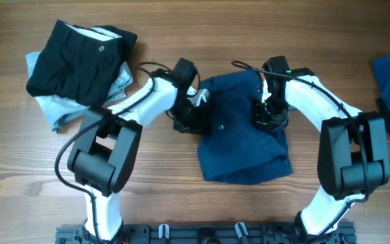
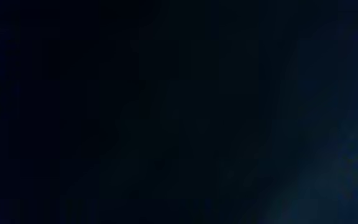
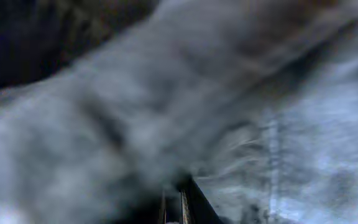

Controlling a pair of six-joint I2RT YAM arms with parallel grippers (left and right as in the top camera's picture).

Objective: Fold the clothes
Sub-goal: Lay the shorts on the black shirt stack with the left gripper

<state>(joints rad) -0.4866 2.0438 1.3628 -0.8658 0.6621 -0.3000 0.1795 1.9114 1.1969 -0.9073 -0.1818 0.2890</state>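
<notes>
Left pincer point(image 1: 189, 116) and right pincer point(image 1: 268, 114) sit on navy garment point(image 1: 246, 152); left pinches it, can't tell if right does. Lift both sides level, fold square.

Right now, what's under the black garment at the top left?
A light-blue cloth pokes out below the black garment, with patterned fabric at its right edge. How far they extend underneath is covered.
</notes>
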